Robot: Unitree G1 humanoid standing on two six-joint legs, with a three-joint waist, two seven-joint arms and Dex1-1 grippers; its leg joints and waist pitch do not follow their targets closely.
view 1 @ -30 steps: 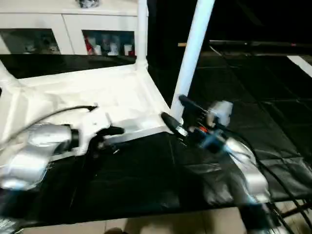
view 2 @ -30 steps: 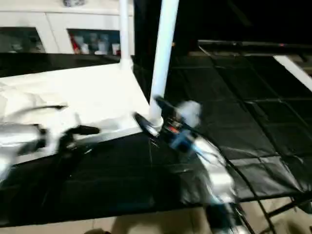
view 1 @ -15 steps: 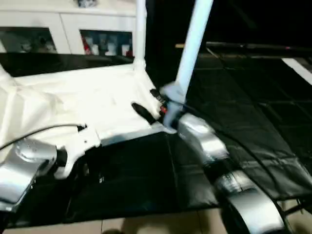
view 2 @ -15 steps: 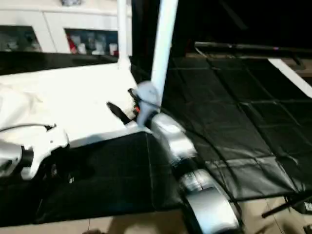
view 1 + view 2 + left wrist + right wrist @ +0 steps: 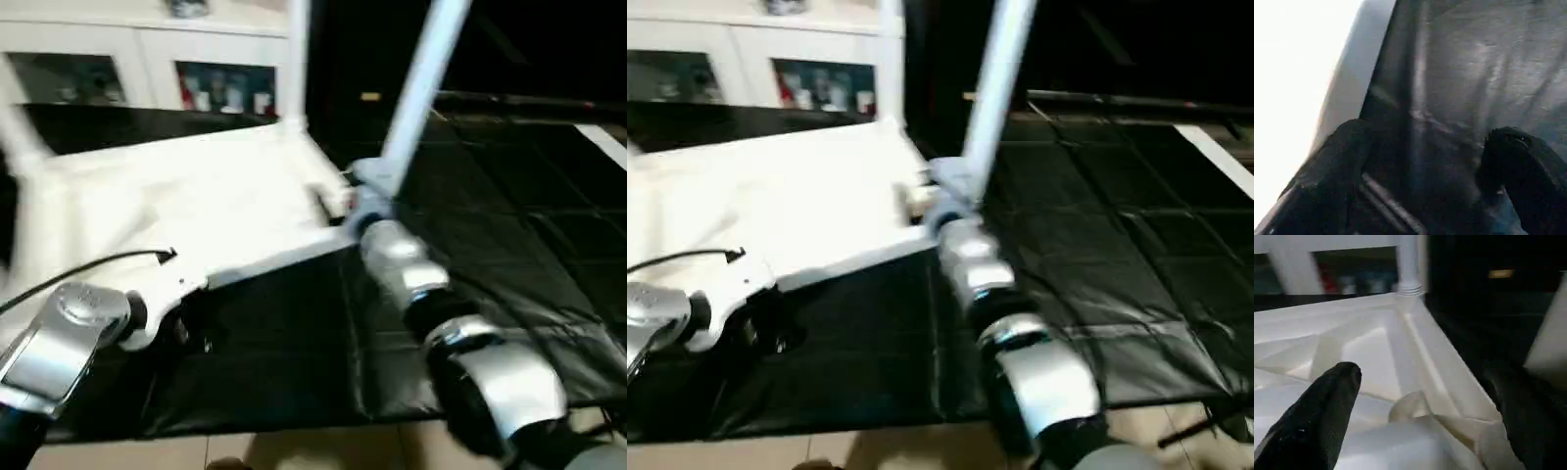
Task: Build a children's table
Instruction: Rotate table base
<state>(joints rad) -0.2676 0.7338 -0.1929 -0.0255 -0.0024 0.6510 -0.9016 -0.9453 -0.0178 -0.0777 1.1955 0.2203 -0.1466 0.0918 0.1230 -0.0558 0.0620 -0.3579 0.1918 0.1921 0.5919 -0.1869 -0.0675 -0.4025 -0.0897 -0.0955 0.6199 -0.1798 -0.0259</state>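
The table [image 5: 196, 196] lies upside down on the black mat [image 5: 470, 225], legs up. My right gripper [image 5: 1420, 421] is spread wide over its near corner; from that wrist I see the ribbed underside and a far leg [image 5: 1408, 264]. My left gripper [image 5: 1425, 166] hangs open over the mat beside the table's edge, grasping nothing.

Table [image 5: 196, 196] upside-down on mat [image 5: 294, 343], seemingly
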